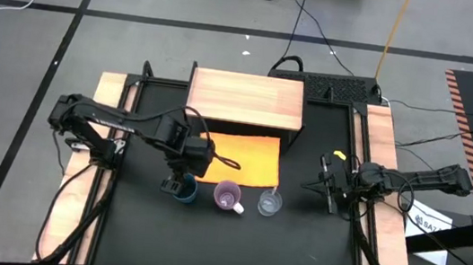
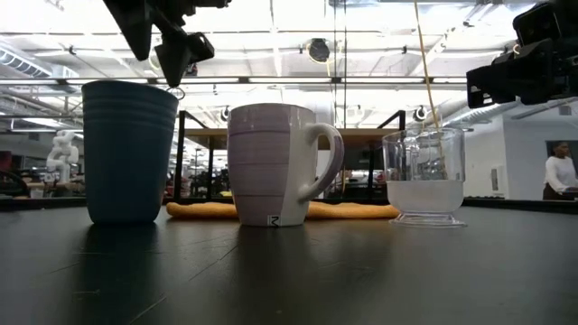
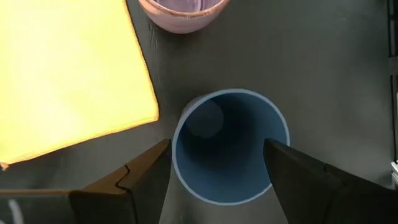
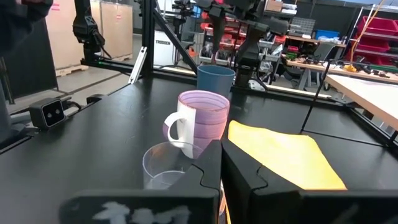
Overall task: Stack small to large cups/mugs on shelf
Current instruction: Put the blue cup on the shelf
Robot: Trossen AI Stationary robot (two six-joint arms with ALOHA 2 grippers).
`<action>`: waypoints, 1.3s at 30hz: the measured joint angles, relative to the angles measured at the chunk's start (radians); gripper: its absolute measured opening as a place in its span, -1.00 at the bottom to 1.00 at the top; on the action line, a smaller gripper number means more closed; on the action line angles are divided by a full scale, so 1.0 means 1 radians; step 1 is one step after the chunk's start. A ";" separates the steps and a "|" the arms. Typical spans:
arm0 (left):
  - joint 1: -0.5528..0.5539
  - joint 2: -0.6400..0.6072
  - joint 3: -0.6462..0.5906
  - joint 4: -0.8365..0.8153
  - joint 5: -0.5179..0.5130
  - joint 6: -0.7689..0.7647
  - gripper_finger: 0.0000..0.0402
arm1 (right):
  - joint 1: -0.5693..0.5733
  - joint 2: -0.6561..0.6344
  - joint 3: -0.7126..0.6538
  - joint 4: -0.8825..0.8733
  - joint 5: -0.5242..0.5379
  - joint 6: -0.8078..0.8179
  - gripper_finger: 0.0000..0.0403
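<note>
Above the dark blue handleless tumbler [image 3: 230, 146] your left claw [image 3: 217, 168] hangs released, fingers straddling its rim for grabbing; right claw [image 4: 221, 171] waits clenched aside.

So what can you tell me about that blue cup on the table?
The blue cup is a dark blue tumbler with no handle, faintly ribbed outside, opaque, likely plastic or ceramic. It stands upright on the black table, mouth up and empty as far as its inside shows. It is at the left end of a row, beside the lilac mug and apart from it, near a corner of the orange sheet. The left gripper hangs right above it, fingers open either side of the rim; contact is not clear.
</note>
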 joint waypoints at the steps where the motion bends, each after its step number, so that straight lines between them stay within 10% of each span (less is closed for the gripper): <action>1: 0.000 0.000 -0.008 0.008 0.000 0.000 0.28 | 0.000 0.000 0.000 0.000 0.000 -0.001 -1.00; 39: 0.006 0.000 -0.125 0.106 -0.037 0.046 0.28 | 0.000 0.000 0.000 0.001 0.000 0.001 -1.00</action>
